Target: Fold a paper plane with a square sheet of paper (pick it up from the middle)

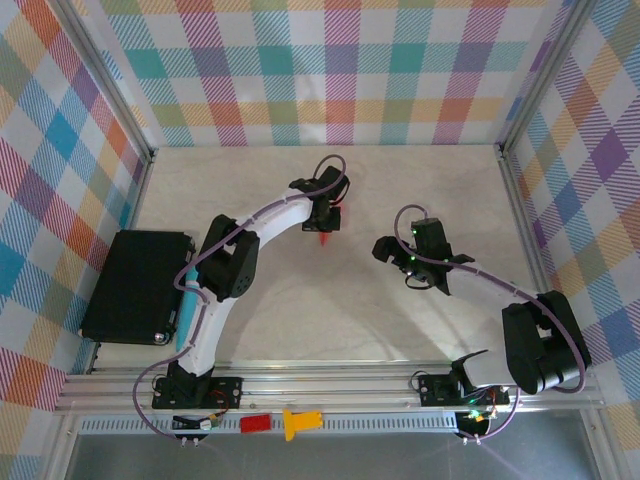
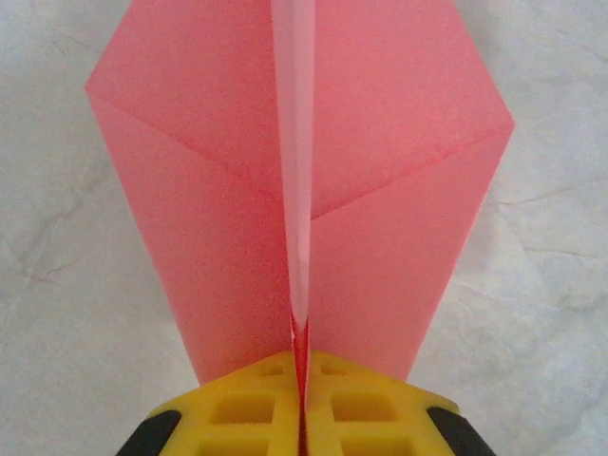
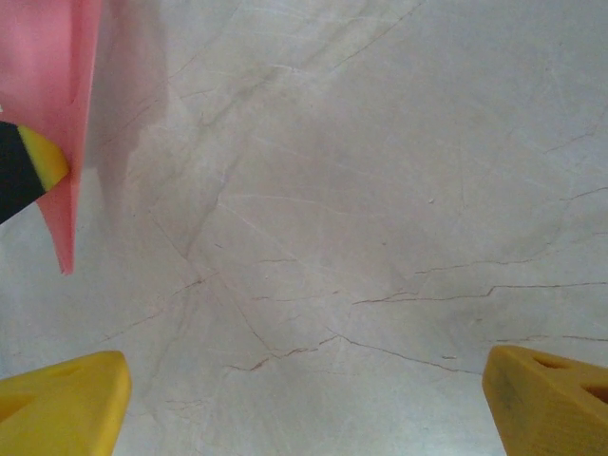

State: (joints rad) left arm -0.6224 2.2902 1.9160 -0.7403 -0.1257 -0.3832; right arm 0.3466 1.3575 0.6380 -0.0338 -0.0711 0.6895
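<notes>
Yellow left fingers (image 2: 199,420) closed, paper plane (image 2: 380,152) crease between them (wings spread)

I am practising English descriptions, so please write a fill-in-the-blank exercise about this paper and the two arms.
1. The paper plane is gripped by the fingers of the ____ arm.
2. The right fingers stand ____, with only table between them.
3. Both arms' fingers are ____ in colour.
Missing words: left, open, yellow.
</notes>
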